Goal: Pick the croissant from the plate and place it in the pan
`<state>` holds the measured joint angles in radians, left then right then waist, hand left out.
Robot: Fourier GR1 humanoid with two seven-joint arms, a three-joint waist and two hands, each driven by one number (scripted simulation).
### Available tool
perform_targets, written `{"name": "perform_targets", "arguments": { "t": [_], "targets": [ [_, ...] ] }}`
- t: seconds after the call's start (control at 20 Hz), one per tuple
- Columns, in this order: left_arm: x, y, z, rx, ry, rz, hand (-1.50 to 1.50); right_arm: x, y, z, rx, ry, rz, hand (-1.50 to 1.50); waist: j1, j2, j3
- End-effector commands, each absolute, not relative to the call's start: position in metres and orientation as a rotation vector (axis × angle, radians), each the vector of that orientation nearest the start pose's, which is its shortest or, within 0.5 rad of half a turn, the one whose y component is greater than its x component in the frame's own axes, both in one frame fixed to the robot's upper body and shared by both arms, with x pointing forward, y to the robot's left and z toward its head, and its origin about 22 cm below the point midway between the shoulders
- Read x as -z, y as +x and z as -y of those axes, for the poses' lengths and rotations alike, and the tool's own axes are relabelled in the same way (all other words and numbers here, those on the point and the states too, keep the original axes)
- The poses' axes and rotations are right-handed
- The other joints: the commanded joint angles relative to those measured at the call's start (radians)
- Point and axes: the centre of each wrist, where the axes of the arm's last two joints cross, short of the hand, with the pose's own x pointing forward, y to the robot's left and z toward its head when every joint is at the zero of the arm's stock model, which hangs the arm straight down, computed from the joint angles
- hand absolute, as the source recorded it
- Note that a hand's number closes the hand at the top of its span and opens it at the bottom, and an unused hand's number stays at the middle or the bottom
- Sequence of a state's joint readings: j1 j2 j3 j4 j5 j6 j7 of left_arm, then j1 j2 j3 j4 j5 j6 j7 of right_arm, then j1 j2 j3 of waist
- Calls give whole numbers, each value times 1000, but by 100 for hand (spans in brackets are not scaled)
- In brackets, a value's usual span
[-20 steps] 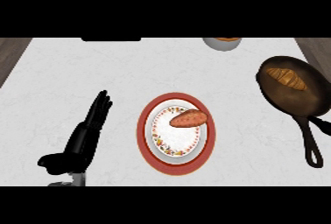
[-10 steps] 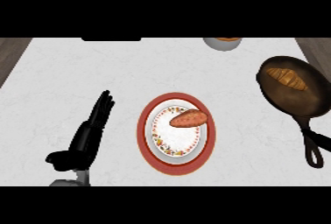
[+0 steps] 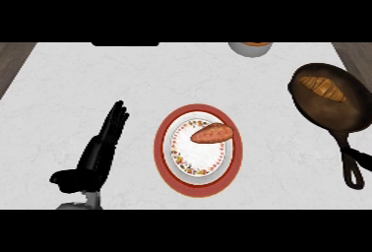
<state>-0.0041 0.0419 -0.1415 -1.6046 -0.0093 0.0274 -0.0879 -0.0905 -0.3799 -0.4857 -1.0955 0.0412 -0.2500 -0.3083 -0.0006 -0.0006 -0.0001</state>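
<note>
The croissant (image 3: 324,88) already lies in the pan (image 3: 330,98) at far right, light and flaky so best pinched gently across its middle, while a reddish item (image 3: 212,133) sits on the plate (image 3: 196,143) and the left hand (image 3: 98,152) rests open, fingers straight, on the desk (image 3: 73,88).

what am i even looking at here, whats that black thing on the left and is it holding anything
This is the view from a humanoid robot's head, looking steeply down at a pale kitchen counter. The black shape is the robot's left hand, fingers straight, holding nothing. Beside it, a red-rimmed plate carries a reddish-brown food item. At the right, a dark pan with a long handle already contains a croissant. A bowl is partly visible at the counter's far edge. The right hand is partly in view at the right edge.
</note>
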Motion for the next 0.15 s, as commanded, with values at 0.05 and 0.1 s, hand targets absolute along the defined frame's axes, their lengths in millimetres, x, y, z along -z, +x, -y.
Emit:
{"name": "perform_targets", "arguments": {
  "t": [0.05,0.1],
  "targets": [
    [-14,242,-190,138,-49,1696,0,29,209,446,178,-958,1486,-150,1,0,0],
    [-14,248,-206,143,-59,1681,0,31,220,424,163,-986,1483,-150,1,0,0]
  ]
}}
